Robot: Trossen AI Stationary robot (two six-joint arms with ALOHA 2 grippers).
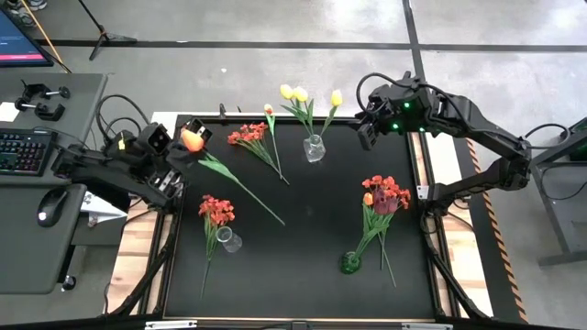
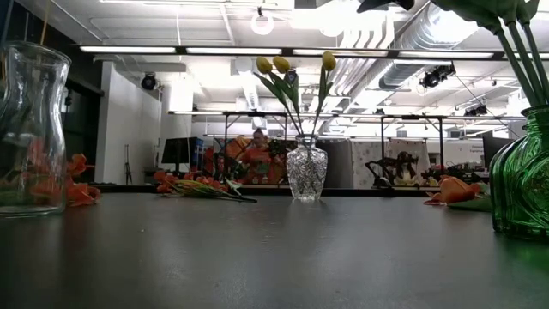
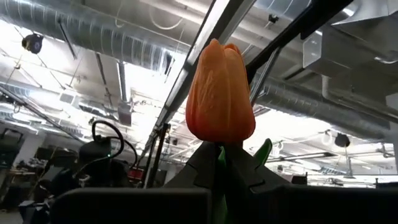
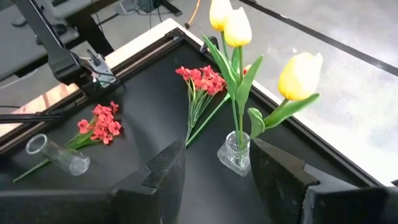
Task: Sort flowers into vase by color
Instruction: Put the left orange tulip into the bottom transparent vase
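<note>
My left gripper (image 1: 186, 147) is at the table's far left corner, shut on an orange tulip (image 1: 192, 139) whose long green stem (image 1: 243, 188) slants toward the table's middle. My right gripper (image 4: 217, 163) hovers open over the far edge, just right of a small clear vase (image 1: 315, 148) that holds three yellow tulips (image 4: 237, 28). A red bunch (image 1: 249, 135) lies flat near the far edge. Another red-orange bunch (image 1: 216, 209) lies beside a clear vase (image 1: 229, 240). Red and maroon flowers (image 1: 385, 194) stand by their stems in a green vase (image 1: 351, 263). My left gripper pinches the orange tulip's stem (image 3: 221, 155) between its two fingers, just below the head (image 3: 221, 93). The fingers tilt upward from the table's left side, and the head stands above them. The stem's free end (image 1: 281, 221) reaches down toward the table's middle.
The black mat has open room in its middle and along the near edge (image 1: 293, 302). A desk with a keyboard (image 1: 23, 151) and mouse stands left of the table. The right arm's base (image 1: 500, 170) sits past the right edge.
</note>
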